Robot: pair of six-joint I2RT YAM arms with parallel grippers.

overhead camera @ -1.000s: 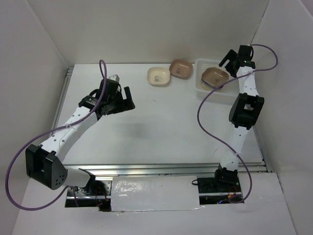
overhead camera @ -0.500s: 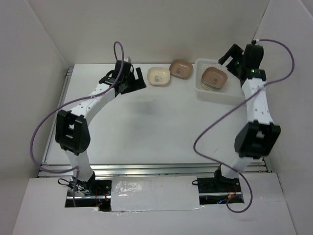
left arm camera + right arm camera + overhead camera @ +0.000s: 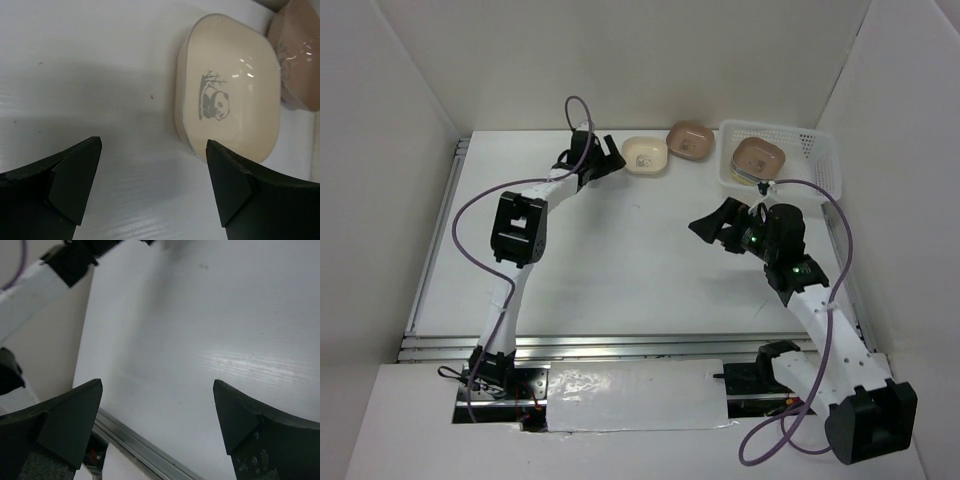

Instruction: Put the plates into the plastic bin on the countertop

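Lying just beyond the spread left pincer point(image 3: 152, 149) — cream plate point(image 3: 227, 95).

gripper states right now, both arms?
Left gripper: open, holding nothing; cream plate just ahead of it.
Right gripper: open, holding nothing, above the countertop.
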